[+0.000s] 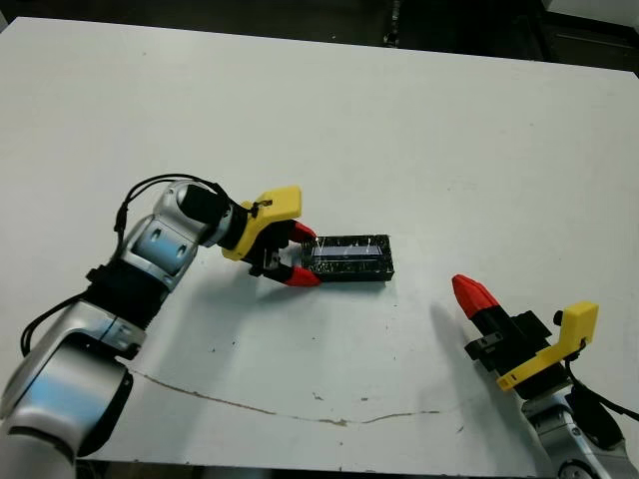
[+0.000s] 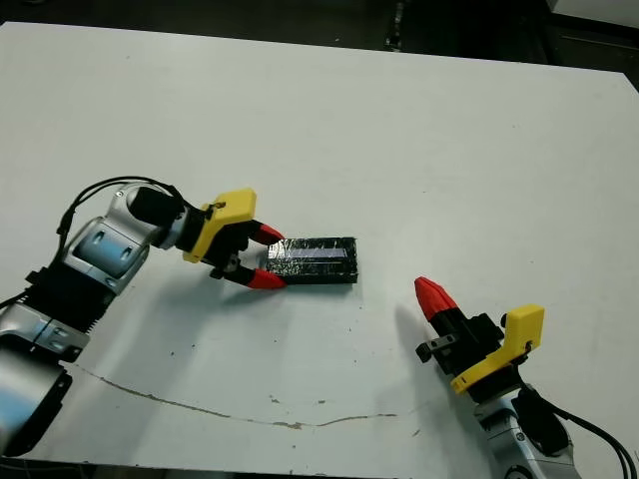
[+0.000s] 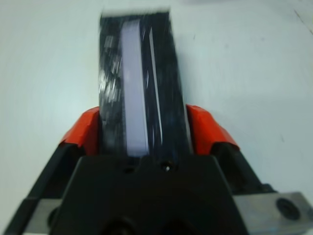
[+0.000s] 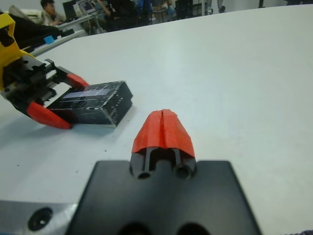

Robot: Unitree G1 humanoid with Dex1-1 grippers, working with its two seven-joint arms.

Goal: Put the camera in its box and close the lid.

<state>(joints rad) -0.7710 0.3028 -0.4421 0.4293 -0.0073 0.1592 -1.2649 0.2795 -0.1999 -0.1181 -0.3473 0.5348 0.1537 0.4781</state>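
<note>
The lid (image 1: 347, 257), a glossy black slab with a pale stripe, lies flat in the middle of the white table. It forms one closed black block (image 4: 93, 100). The box underneath and the camera are hidden. My left gripper (image 1: 306, 255) is opening around the block's left end, one red finger (image 3: 85, 129) beside each long side. My right gripper (image 1: 467, 289) hovers near the front right, about a hand's width from the block. Its red fingertips (image 4: 163, 129) are pressed together on nothing.
The white table (image 1: 449, 130) stretches bare behind and to the right of the block. A thin dark scratch line (image 1: 300, 409) runs along the front edge. A person (image 4: 49, 7) sits at desks beyond the table's far side.
</note>
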